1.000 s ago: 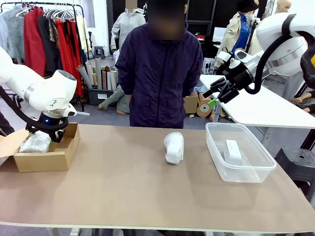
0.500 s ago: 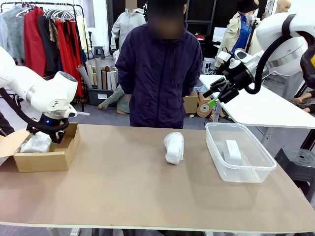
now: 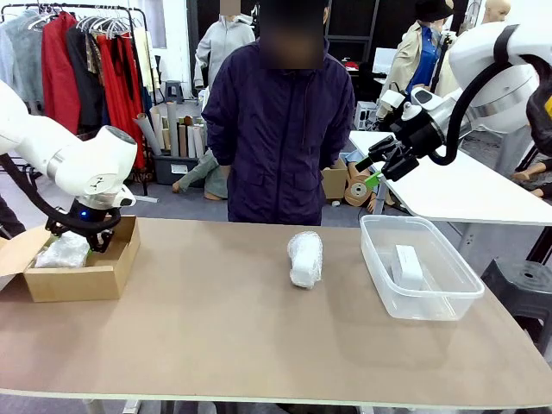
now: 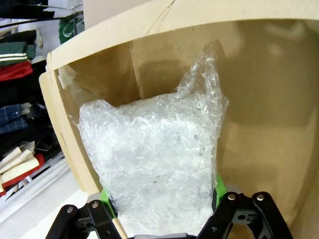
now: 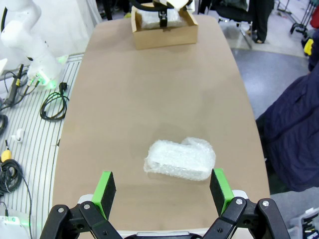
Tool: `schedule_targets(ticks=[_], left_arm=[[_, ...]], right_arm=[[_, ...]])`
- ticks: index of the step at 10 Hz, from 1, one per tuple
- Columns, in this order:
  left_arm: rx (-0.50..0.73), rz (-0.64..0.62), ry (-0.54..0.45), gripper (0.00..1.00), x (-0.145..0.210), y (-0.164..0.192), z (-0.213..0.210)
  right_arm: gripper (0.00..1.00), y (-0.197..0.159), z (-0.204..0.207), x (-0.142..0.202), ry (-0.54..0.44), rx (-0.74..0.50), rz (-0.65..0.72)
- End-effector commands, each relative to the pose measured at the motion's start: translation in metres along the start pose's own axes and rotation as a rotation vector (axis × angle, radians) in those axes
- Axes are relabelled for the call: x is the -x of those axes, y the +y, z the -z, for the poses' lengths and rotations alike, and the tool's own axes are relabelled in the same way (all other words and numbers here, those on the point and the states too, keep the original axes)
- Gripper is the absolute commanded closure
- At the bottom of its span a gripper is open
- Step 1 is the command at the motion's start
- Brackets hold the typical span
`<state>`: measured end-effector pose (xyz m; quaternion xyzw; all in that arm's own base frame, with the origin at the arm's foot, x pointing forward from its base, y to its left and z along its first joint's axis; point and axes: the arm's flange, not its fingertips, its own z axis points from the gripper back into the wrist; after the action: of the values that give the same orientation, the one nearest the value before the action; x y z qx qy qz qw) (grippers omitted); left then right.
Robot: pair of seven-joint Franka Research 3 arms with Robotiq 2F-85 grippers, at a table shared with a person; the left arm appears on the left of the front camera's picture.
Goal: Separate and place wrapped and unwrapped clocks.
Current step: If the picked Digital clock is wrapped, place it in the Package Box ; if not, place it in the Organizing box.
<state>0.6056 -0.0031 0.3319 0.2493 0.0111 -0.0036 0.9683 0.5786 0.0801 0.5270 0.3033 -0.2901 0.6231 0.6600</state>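
Observation:
One wrapped clock [image 4: 154,164], a bundle in crinkly bubble wrap, lies inside the cardboard box [image 3: 79,281] at the table's left end. My left gripper [image 3: 80,236] reaches down into that box. Its green pads [image 4: 220,183] press on both sides of the bundle, so the left gripper [image 4: 162,191] is shut on it. A second wrapped clock [image 3: 304,257] lies on the table's middle [image 5: 180,159]. The unwrapped clock [image 3: 408,266], a smooth white block, rests in the clear plastic bin [image 3: 376,259]. My right gripper [image 3: 374,172] hangs open high above the bin, with nothing between its pads [image 5: 103,190].
A person in a dark jacket [image 3: 278,129] stands at the far edge behind the middle bundle. A second white table [image 3: 466,190] stands behind the bin. Cables [image 5: 52,104] lie on the floor grating beside the table.

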Motion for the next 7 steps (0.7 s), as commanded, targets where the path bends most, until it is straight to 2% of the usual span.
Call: schedule_targets(ticks=[1,7], left_arm=[[-0.020,-0.009,0.003,0.00,-0.0058,0.0033,-0.0017],[-0.025,-0.019,-0.018,0.00,-0.0047,0.0062,-0.0094]], right_arm=[[0.00,0.0017,-0.0011,-0.0015,0.005,0.001,-0.003],[0.00,0.0017,-0.0011,-0.0015,0.005,0.001,-0.003]])
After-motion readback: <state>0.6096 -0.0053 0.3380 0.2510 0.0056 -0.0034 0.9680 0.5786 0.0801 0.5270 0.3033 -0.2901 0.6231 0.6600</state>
